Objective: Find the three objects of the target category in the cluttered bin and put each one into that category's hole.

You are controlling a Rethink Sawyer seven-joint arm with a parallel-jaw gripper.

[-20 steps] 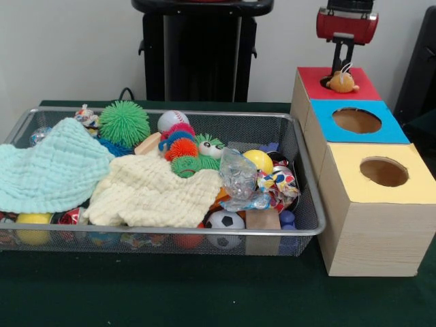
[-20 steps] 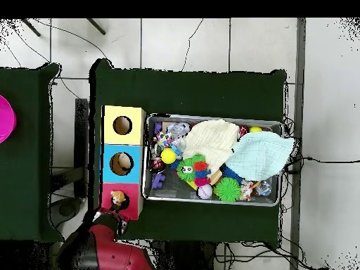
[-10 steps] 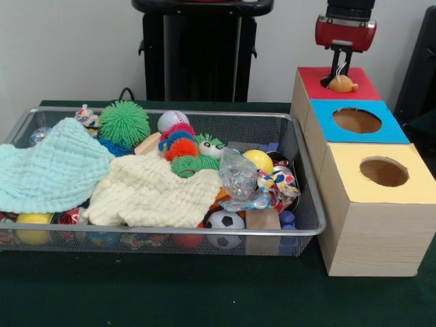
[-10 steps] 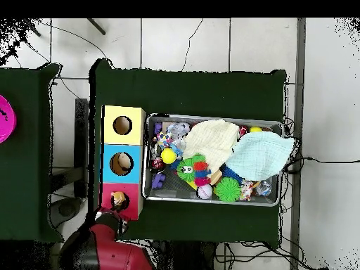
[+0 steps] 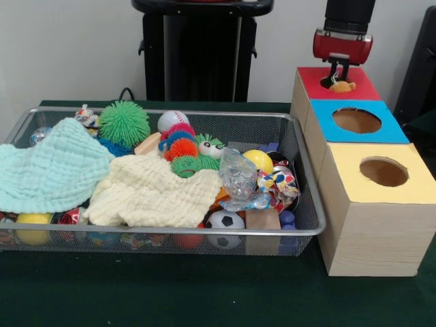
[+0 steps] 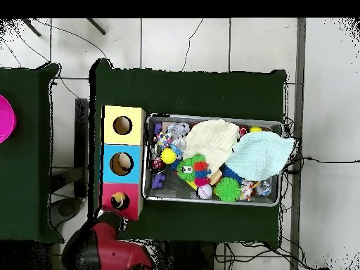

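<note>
**A:** Since the orange toy (image 5: 342, 86) now sits lower in the red box's hole (image 5: 332, 83) than it did a second ago, and the gripper (image 5: 338, 68) has moved down with it, I'd judge one drop is nearly finished.

**B:** Is the gripper apart or together?

**A:** I cannot tell; the fingers show below the red housing in the front view, but not clearly enough to say, and the overhead view shows only the arm's bulk beside the red box (image 6: 121, 206).

**B:** Has the toy gone fully in?

**A:** Not quite. It rests at the rim, partly sunk. From above, it shows as a small orange spot in the opening.

**B:** And the remaining targets?

**A:** Hard to say. The wire bin (image 5: 308, 204) on the desk (image 5: 170, 293) is crowded, and the yellow cloth (image 5: 153, 194) and mint cloth (image 5: 51, 167) bury much of it. The blue box's hole (image 6: 121, 163) seems to hold something pale, unidentifiable.
</note>
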